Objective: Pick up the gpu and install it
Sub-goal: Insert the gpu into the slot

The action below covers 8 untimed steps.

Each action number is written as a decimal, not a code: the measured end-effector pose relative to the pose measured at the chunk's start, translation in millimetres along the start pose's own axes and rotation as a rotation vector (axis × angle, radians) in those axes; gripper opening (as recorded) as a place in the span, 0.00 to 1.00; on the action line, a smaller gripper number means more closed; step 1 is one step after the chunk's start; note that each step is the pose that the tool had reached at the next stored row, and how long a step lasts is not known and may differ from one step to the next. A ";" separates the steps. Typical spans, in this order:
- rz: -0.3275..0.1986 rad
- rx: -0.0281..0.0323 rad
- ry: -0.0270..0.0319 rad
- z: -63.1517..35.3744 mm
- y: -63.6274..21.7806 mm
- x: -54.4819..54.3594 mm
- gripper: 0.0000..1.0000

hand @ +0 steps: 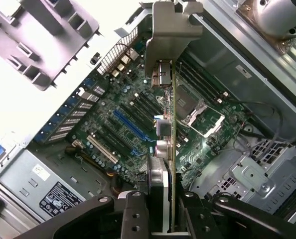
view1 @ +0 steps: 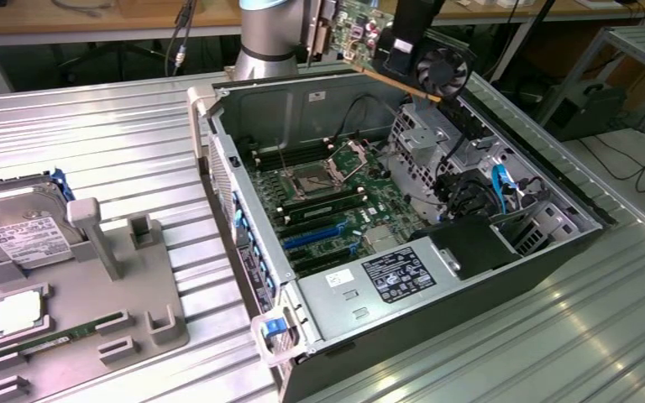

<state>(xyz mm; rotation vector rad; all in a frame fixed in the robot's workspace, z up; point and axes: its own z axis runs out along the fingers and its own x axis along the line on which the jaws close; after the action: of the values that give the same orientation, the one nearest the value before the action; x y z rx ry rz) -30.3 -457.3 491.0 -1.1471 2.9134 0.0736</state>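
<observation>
The gpu (view1: 426, 65) hangs in the air over the far rim of the open computer case (view1: 249, 252). It is a thin card with a black fan on one face, a green board and a silver bracket (view1: 320, 25) at one end. My gripper (view1: 410, 29) is shut on it from above. In the wrist view the gpu (hand: 171, 144) shows edge-on between my dark fingers (hand: 133, 214), with its bracket (hand: 173, 25) at the far end. Below it lies the motherboard (hand: 138, 99) with its blue expansion slots (hand: 130, 124).
A grey fixture tray (view1: 132, 319) on the exterior view's left carries a hard drive (view1: 26, 235), a processor (view1: 14, 312) and a green memory stick (view1: 76, 336). Inside the case are the power supply (view1: 395, 273), a drive cage (view1: 429, 138) and loose cables (view1: 502, 189).
</observation>
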 end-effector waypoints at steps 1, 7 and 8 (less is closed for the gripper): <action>-0.015 -0.0004 0.0006 0.0 0.0 0.0 0.28; -0.110 -0.0029 0.0044 0.0 0.0 0.0 0.28; -0.132 -0.0035 0.0053 0.0 0.0 0.0 0.28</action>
<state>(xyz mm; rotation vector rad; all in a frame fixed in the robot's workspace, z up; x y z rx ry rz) -30.3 -457.3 491.0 -1.3383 2.8340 0.0745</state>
